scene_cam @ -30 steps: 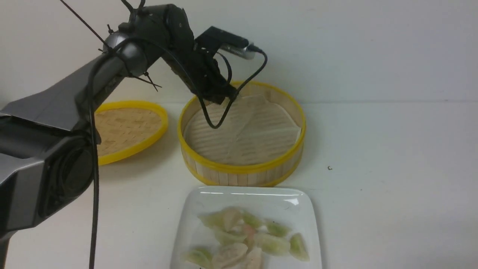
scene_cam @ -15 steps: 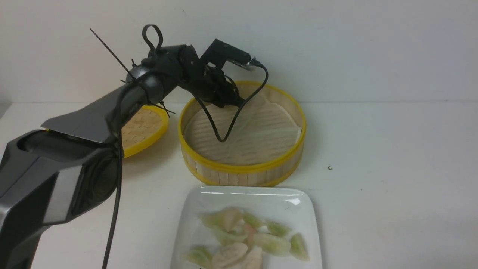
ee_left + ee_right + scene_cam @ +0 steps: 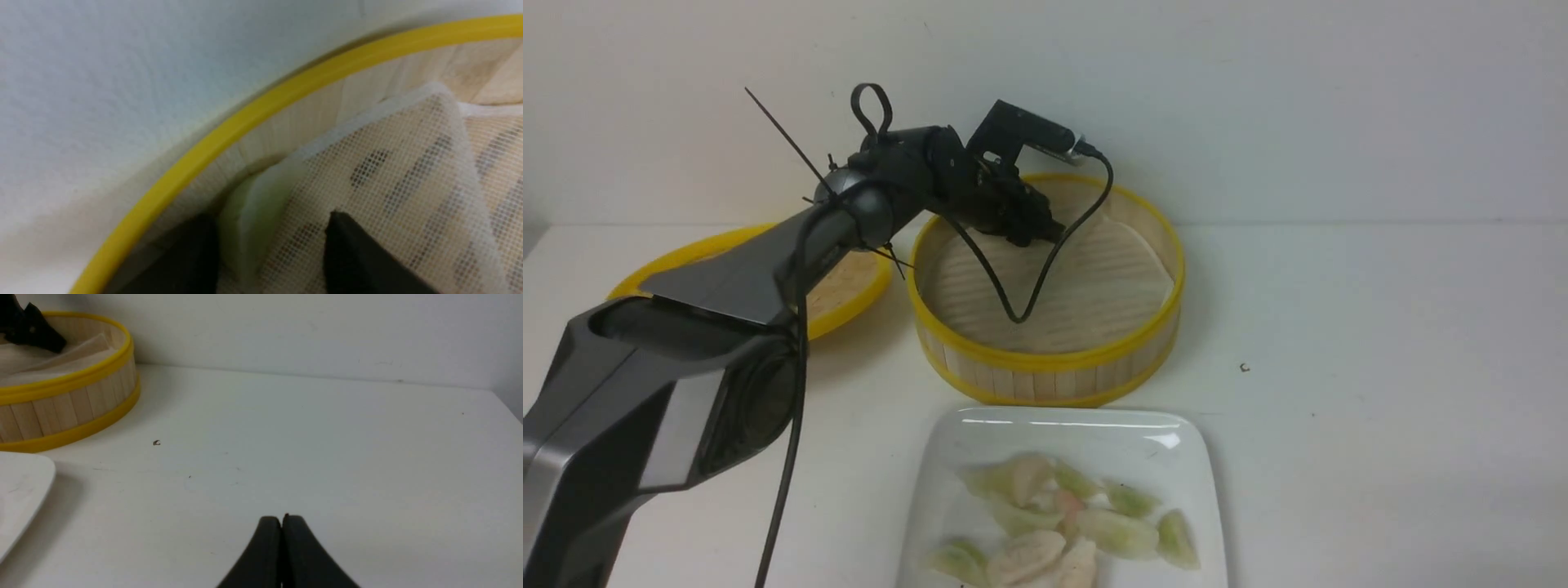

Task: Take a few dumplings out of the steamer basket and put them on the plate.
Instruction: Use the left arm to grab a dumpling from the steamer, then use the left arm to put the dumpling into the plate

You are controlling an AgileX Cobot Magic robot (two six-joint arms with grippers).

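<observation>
The steamer basket (image 3: 1045,371) stands at the middle of the table with its whitish liner (image 3: 1086,286). My left gripper (image 3: 1045,237) is down inside it at the back left wall. In the left wrist view it (image 3: 268,216) is open around a pale green dumpling (image 3: 249,212) that lies by the basket wall (image 3: 327,98), partly under the liner's edge (image 3: 408,163). Several dumplings (image 3: 1054,523) lie on the white plate (image 3: 1078,429) in front of the basket. My right gripper (image 3: 282,518) is shut and empty above bare table.
The flat yellow-rimmed lid (image 3: 845,282) lies left of the basket, partly behind my left arm. In the right wrist view the basket (image 3: 61,408) and a plate corner (image 3: 20,486) show at the left. A small dark speck (image 3: 1244,367) lies right of the basket.
My left arm has come down and its gripper has gone deeper into the basket's back left. The basket has shifted slightly to the left and the liner lies flatter.
</observation>
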